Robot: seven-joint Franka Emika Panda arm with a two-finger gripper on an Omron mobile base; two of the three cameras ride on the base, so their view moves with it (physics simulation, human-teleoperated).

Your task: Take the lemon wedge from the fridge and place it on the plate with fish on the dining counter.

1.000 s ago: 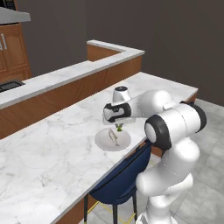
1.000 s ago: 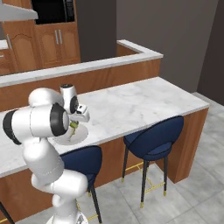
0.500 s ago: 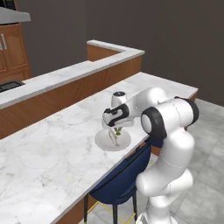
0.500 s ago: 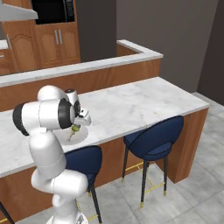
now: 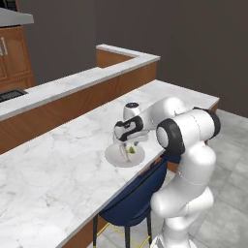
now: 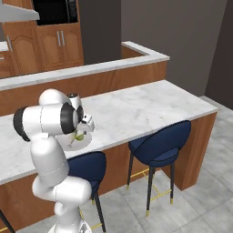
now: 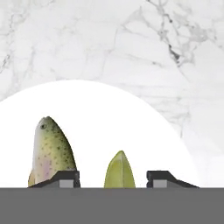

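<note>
Claw spread, lemon wedge between its tips, untouched, on the plate with fish.

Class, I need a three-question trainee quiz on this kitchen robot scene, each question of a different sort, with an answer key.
1. True or false: the lemon wedge lies between the open tips of the end effector.
2. What lies on the plate beside the wedge? A) fish B) spoon C) bread
3. Fill in: the plate rests on the ____ dining counter, above a navy stool.

Key: 1 true; 2 A, the fish; 3 marble.
</note>
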